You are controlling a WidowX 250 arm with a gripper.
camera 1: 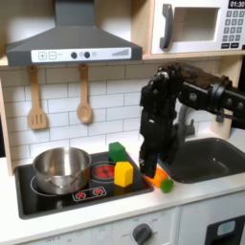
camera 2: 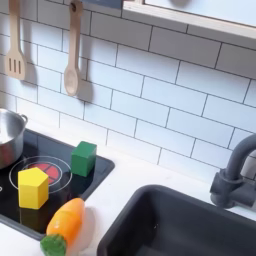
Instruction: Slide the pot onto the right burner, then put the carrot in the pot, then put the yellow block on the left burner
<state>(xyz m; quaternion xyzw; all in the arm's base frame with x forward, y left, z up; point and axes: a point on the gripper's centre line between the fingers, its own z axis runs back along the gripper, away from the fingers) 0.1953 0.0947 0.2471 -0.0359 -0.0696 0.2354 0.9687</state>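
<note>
The pot sat on the first exterior view's left burner, not yet slid across. The gripper hung over the carrot beside the cooktop; whether its fingers were parted I could not tell. The yellow block sat just beside the right burner, blocking the pot's path.

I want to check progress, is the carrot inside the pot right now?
No, in the second exterior view the carrot lies on the white counter beside the cooktop, apart from the pot.
</note>
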